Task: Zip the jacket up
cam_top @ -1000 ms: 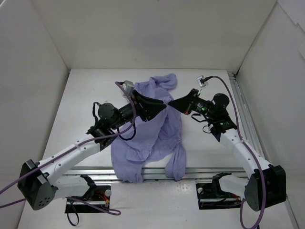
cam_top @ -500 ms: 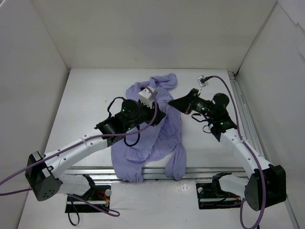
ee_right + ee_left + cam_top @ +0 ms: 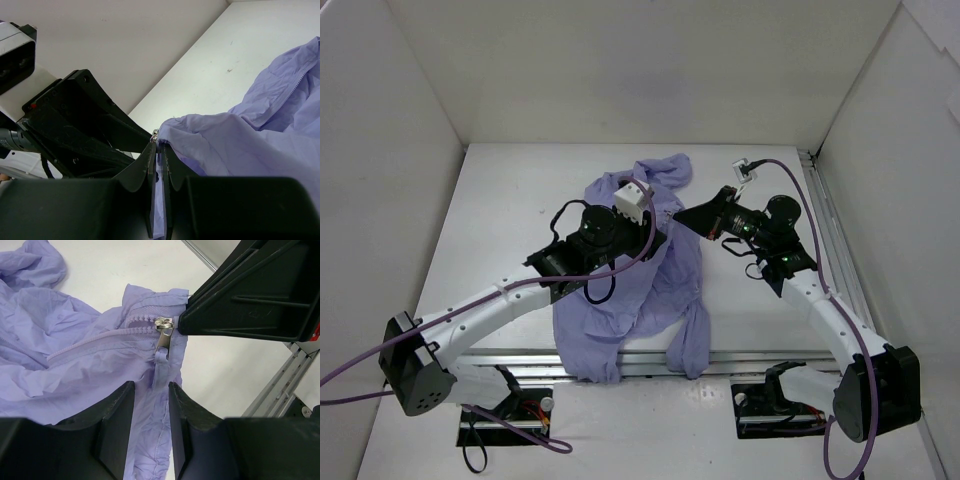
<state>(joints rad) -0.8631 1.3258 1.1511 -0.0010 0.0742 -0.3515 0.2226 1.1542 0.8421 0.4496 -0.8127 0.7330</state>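
Over the last second, the left arm has rolled its wrist and lowered the left gripper (image 3: pixel 151 390) over the middle of the jacket (image 3: pixel 620 320), so that it now points down at the zipper; the right arm has not shifted in that time. The jacket lies crumpled across the centre of the worktop, its far end bunched toward the back wall and its lower part draped over the rail (image 3: pixel 770 355) at the near edge. The right gripper (image 3: pixel 159 146) is clamped on the jacket's edge just beside the slider (image 3: pixel 164 323), holding that corner of fabric lifted and fairly taut. In the left wrist view the slider sits at the end of the zipper teeth (image 3: pixel 95 347) with its pull tab (image 3: pixel 162 344) hanging toward the camera, in line with the gap between the left fingers (image 3: pixel 117 412). Those jaws stand apart with only loose fabric showing beyond them; they grip nothing. This looks like the approach to taking the pull tab: the anchor on the hem is in place, and the left gripper is lined up but not yet down on the tab. The zipper appears barely started, so most of the task remains. The tab is small and thin, so the close could easily catch fabric instead.
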